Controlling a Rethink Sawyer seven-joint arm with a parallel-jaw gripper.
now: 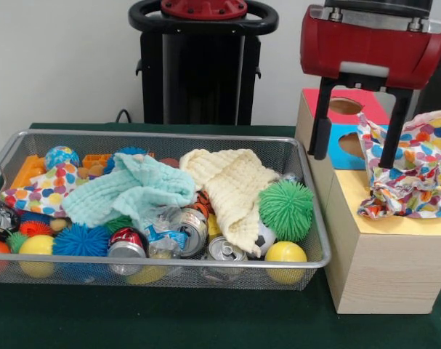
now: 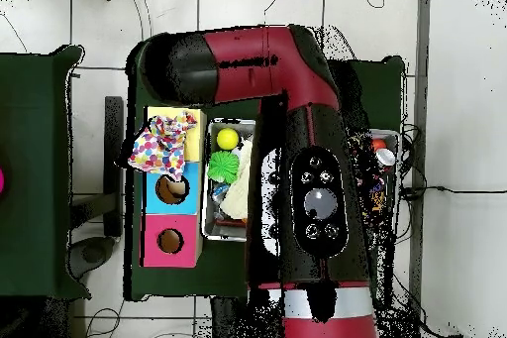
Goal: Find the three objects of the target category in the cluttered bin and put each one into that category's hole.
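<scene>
The gripper (image 1: 359, 149) hung above the wooden box (image 1: 380, 269) with its two black fingers (image 1: 322, 120) spread wide and pointing down at a slant. One finger stood by the box's bin-side edge; the other hung in front of a polka-dot cloth (image 1: 413, 167), and whether it touched the fabric could not be told. Nothing was pinched between the fingers.

The polka-dot cloth lay crumpled on the box's yellow section (image 1: 351, 189), reaching up toward the blue one, directly beneath and beside the gripper. In the overhead view the same cloth (image 2: 161, 143) covered most of that yellow end of the box (image 2: 173, 187), with the blue hole (image 2: 171, 189) and the red hole (image 2: 170, 242) showing uncovered beyond it.

Beside the box sat the wire bin (image 1: 307, 156), still full of clutter: a mint green cloth (image 1: 129, 190) and a cream cloth (image 1: 231, 185) draped over the pile, another dotted cloth (image 1: 38, 190) at the end farthest from the box, a spiky green ball (image 1: 286, 209) and a yellow ball (image 1: 285, 254) at the end nearest it, with cans (image 1: 224, 249) between.

The red gripper housing (image 1: 373, 43) sat tilted above the box. From overhead, the arm (image 2: 297, 156) ran up over the bin, then bent sideways toward the box.
</scene>
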